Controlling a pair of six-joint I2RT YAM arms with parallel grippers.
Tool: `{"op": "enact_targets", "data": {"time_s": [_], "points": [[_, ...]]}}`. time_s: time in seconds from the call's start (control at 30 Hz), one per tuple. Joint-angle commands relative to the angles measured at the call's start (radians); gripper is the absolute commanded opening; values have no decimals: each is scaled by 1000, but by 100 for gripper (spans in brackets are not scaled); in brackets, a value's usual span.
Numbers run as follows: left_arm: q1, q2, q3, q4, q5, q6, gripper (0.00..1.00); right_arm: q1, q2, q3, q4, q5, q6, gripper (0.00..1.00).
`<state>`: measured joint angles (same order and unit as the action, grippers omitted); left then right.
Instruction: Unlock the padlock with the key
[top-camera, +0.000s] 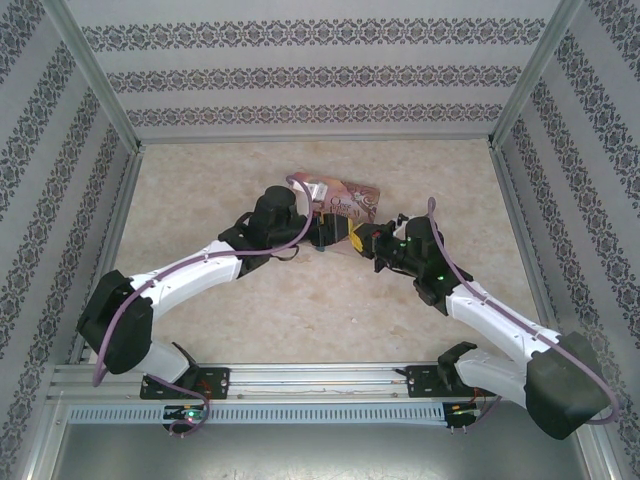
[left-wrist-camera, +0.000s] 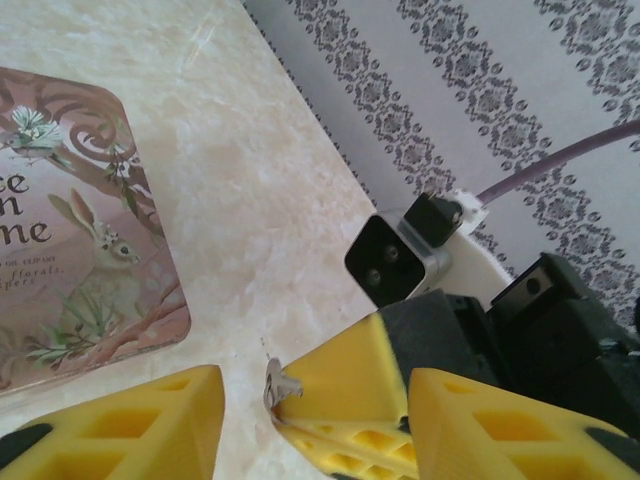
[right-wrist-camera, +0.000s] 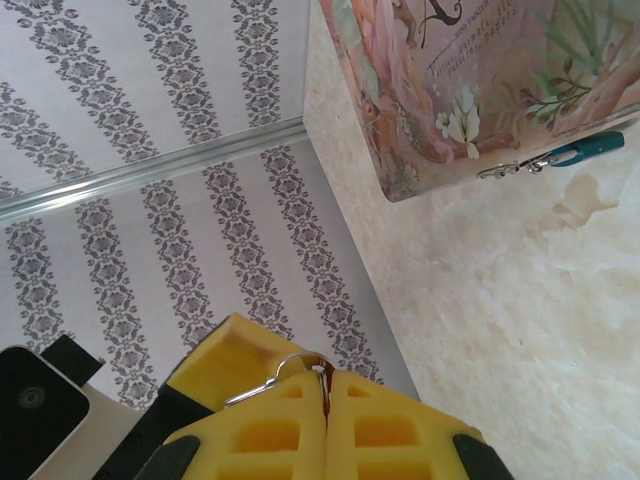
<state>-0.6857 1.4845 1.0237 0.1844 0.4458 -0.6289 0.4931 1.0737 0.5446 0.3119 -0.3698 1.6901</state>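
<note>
The key (left-wrist-camera: 278, 386), a tiny silver piece on a thin ring (right-wrist-camera: 300, 362), sticks out of the tips of my right gripper (right-wrist-camera: 325, 378), which is shut on it. My left gripper (left-wrist-camera: 318, 400) is open, its yellow fingers (left-wrist-camera: 150, 430) standing either side of the right gripper's tip and the key without touching them. The padlock (right-wrist-camera: 590, 148), small and teal with a silver shackle, lies on the table against the edge of the pink tin (right-wrist-camera: 480, 70). In the top view both grippers, the left (top-camera: 325, 236) and the right (top-camera: 357, 240), meet over the tin (top-camera: 350, 200).
The pink illustrated tin (left-wrist-camera: 70, 250) lies flat on the marble-patterned table (top-camera: 250, 310), below both grippers. Patterned walls (top-camera: 300, 70) with metal frame rails enclose the table on three sides.
</note>
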Motion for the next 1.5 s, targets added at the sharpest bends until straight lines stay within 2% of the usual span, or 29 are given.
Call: {"op": "enact_targets", "data": {"time_s": [0.0,0.17,0.3,0.4,0.6,0.8,0.83,0.93,1.03,1.1,1.33,1.47], "points": [[-15,17,33,-36,-22,29,47,20,-17,-19,27,35,5,0],[-17,23,31,-34,-27,26,41,44,-21,-23,29,52,6,0],[-18,21,27,-24,-30,20,29,56,-24,-25,29,63,10,0],[-18,22,24,-25,-30,19,24,64,-22,-27,35,68,19,0],[-21,17,18,-22,-38,17,21,70,-25,-34,56,83,38,0],[-21,-13,13,-42,-66,18,0,64,-12,-14,75,61,9,0],[-20,-24,11,-51,-80,19,0,61,-9,-8,75,55,-8,1],[-12,-60,11,-79,-95,16,0,50,-4,17,60,31,-60,22],[19,-93,19,-123,-75,-2,0,24,-9,46,23,-3,-135,35],[54,-108,24,-150,-24,-18,0,-10,-21,60,-15,-26,-207,41],[159,-144,36,-259,153,28,0,-262,-48,121,-133,-292,-530,46],[165,-152,34,-286,169,26,0,-322,-45,172,-141,-427,-728,52]]}}
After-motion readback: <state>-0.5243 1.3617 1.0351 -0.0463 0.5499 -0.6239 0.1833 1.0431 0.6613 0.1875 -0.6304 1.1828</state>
